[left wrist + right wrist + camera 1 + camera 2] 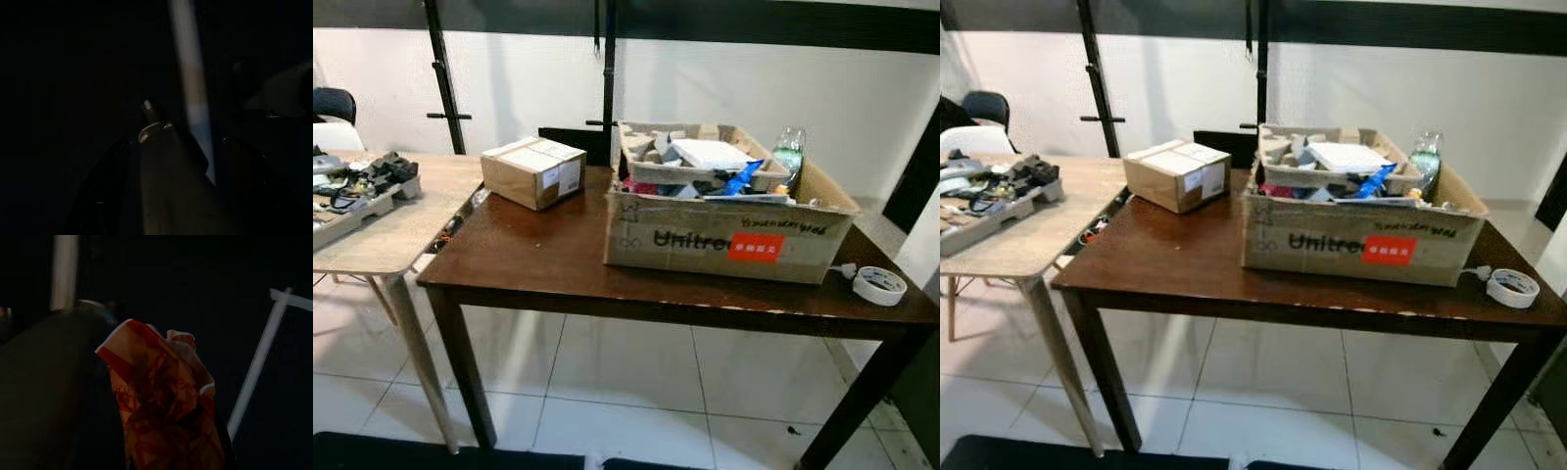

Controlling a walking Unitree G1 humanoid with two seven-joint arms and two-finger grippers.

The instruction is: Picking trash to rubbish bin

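Left eye view looks down on a dark brown table [548, 257], the landmark for everything else. Off its left edge stands a pale wooden table [391, 230] with a grey tray of dark parts [357, 191] on it. On the brown table's left rear part sits a small sealed cardboard box [532, 171]. To the right of that, taking up the middle and right of the top, is a big open carton [724, 230] with black lettering and a red label, stuffed with grey pulp trays, white foam, blue scraps and a clear bottle [788, 155] at its far right corner. Near the table's right front corner lies a roll of white tape [879, 285]. Left wrist view is nearly black: the left gripper hangs in shade before a pale upright bar, and I cannot tell how its jaws stand. Right wrist view, also dark, shows a crumpled red-and-white paper wrapper [164, 406] pinched in the right gripper [146, 431], whose arm hangs low, below the table top.
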